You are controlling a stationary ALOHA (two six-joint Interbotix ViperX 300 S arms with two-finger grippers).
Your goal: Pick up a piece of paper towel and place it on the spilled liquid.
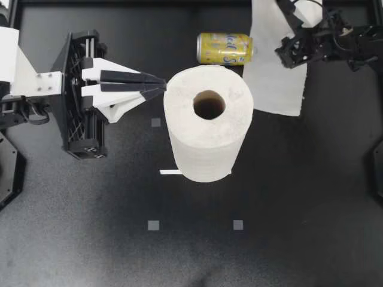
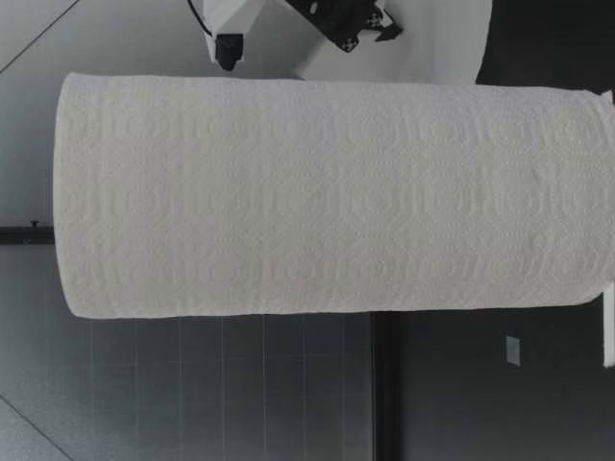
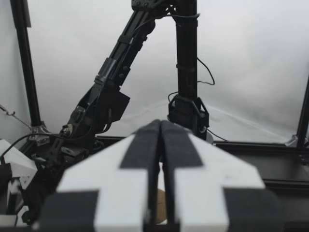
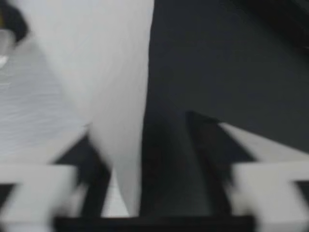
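Roll of paper towel (image 1: 208, 122) stands upright in the middle of the bench (image 1: 287, 203). The left claw (image 1: 160, 85) is clenched with nothing in it, its tips right up against the roll's side near the top rim. The left wrist cam agrees: both fingers (image 3: 145, 150) are pressed flat together.

The loose sheet of paper towel (image 1: 272, 78) is over by the right claw (image 1: 289, 52), partly underneath it. A yellow can (image 1: 224, 48) lies on its side just past the sheet from that claw.

The right wrist cam is blurry, but the right claw looks released. Its fingers are spread apart and the sheet runs down between them, along one finger, with a dark gap before the other. From bench height the sheet shows behind the roll, below that claw.
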